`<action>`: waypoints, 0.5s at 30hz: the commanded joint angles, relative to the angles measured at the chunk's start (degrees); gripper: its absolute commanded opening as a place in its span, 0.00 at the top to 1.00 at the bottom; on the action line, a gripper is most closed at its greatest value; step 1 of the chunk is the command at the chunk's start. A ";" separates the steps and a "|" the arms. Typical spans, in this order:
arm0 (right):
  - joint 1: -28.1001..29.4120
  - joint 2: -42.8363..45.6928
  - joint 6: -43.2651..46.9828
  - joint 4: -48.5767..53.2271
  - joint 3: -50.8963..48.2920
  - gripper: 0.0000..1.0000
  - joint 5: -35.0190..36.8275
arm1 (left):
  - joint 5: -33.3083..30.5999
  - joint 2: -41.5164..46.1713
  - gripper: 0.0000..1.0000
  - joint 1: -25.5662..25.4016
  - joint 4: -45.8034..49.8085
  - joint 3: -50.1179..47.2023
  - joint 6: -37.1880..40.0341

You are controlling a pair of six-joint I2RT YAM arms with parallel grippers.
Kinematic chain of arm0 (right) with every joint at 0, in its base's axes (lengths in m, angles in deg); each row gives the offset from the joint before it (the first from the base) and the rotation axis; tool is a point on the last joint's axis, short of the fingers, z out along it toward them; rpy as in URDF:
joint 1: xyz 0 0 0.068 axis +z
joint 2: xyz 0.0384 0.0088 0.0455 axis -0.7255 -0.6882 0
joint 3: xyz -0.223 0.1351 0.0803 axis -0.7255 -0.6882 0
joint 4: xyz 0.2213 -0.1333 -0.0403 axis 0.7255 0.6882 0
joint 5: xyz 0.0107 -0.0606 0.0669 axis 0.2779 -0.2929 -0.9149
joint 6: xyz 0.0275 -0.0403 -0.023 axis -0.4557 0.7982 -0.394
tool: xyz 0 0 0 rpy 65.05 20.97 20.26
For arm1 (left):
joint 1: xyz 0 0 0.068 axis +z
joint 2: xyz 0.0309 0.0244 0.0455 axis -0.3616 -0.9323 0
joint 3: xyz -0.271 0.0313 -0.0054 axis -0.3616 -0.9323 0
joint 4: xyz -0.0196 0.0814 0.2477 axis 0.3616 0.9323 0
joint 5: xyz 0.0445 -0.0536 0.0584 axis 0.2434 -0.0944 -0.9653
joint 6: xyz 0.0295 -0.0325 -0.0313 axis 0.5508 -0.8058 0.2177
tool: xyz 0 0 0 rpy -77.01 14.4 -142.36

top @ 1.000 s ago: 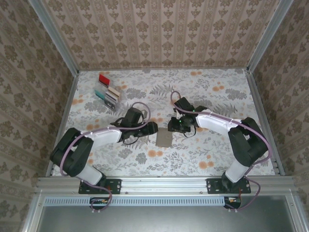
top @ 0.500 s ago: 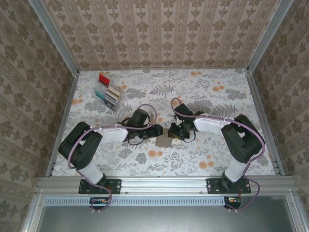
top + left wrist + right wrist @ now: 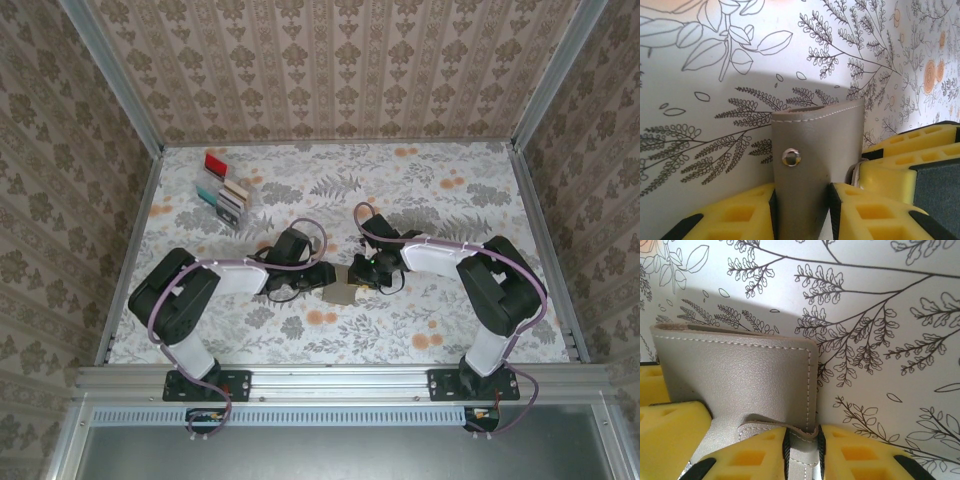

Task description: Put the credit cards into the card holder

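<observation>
1. A clear rack (image 3: 224,194) stands at the far left of the desk (image 3: 450,210). It holds the credit cards (image 3: 214,164) upright on edge in a row, with a red one at the far end, pale ones in the middle and a teal one at the left side.
2. The card holder (image 3: 342,291) lies near the middle of the desk, between the two arms and well apart from the rack. Whether any card sits inside it cannot be told.
3. The left tool (image 3: 802,202) is closed down to a narrow gap. Its yellow pads press against both sides of a grey stitched panel of the card holder (image 3: 820,150). That panel stands up between the pads and carries a metal snap stud (image 3: 791,157).
4. The right tool (image 3: 802,442) is almost fully closed. Its pads pinch a thin grey strap (image 3: 801,436) at the edge of the card holder (image 3: 740,375), whose stitched face spreads out beyond the pads.
5. From above, the left tool (image 3: 322,273) and right tool (image 3: 364,268) meet the holder from opposite sides, close to each other.
</observation>
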 commanded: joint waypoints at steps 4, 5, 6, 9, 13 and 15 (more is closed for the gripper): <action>0.40 -1.69 -1.40 1.84 -0.38 0.75 4.06 | 1.36 4.25 0.64 -1.05 -2.47 -1.76 -0.87; 0.40 -1.68 -1.48 1.86 -0.37 0.75 4.06 | 1.21 4.48 0.64 -1.04 -2.69 -2.03 -1.02; 0.40 -1.68 -1.57 1.83 -0.38 0.75 4.06 | 1.11 4.78 0.64 -1.13 -3.07 -2.32 -1.13; 0.40 -1.56 -1.82 1.79 -0.38 0.75 4.21 | 1.03 5.08 0.69 -1.13 -4.08 -2.92 -1.32; 0.40 -1.10 -2.23 1.76 -0.35 0.75 4.39 | 0.58 5.46 0.81 -1.26 -4.75 -3.26 -1.53; 0.47 -0.11 -2.39 1.52 -0.49 0.74 4.48 | 0.24 5.63 0.87 -1.31 -5.15 -3.53 -1.70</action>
